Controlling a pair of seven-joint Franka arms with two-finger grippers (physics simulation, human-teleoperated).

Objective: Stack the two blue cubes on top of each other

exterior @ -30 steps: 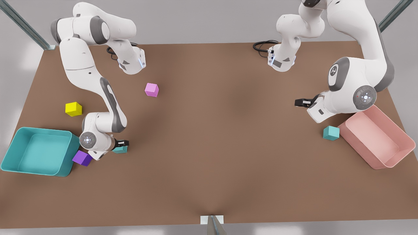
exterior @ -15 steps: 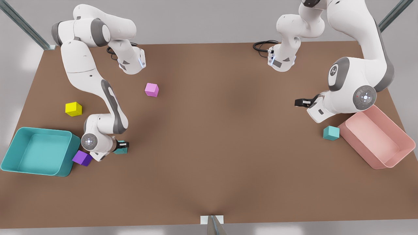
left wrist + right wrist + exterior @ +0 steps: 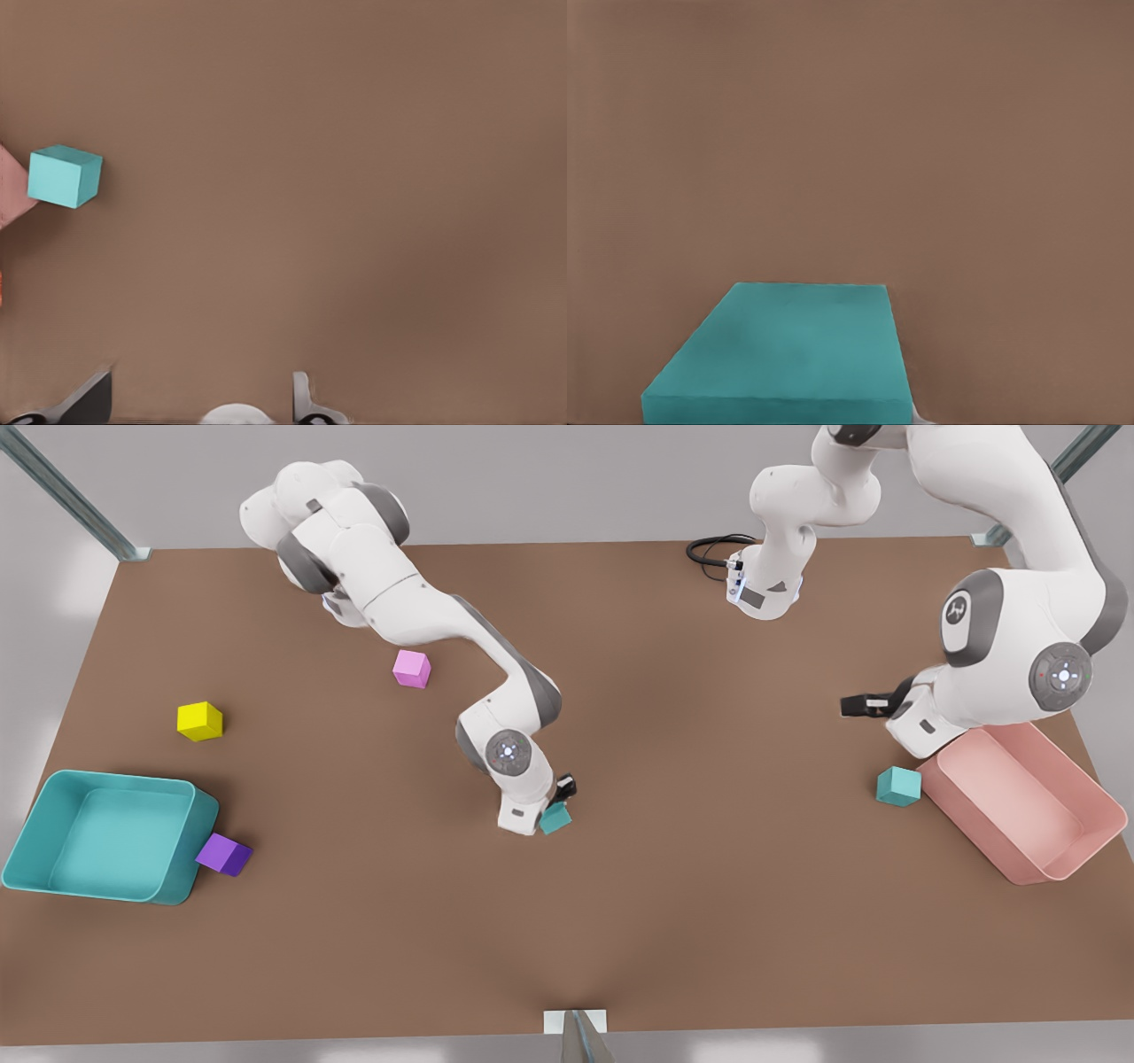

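The right gripper (image 3: 560,801) is clamped on one blue cube (image 3: 555,817) mid-table, well apart from the second cube (image 3: 898,786), which sits just beside the pink bin (image 3: 1059,850). Carry it high and square, then lower gently. The left gripper (image 3: 858,706) waits near that bin (its fingertips (image 3: 303,394) look spread). The right gripper's fingers are mostly hidden.

Place: simulated robot lab | Evidence: bare brown table (image 3: 620,921); two white arms; grey metal frame struts (image 3: 62,491)
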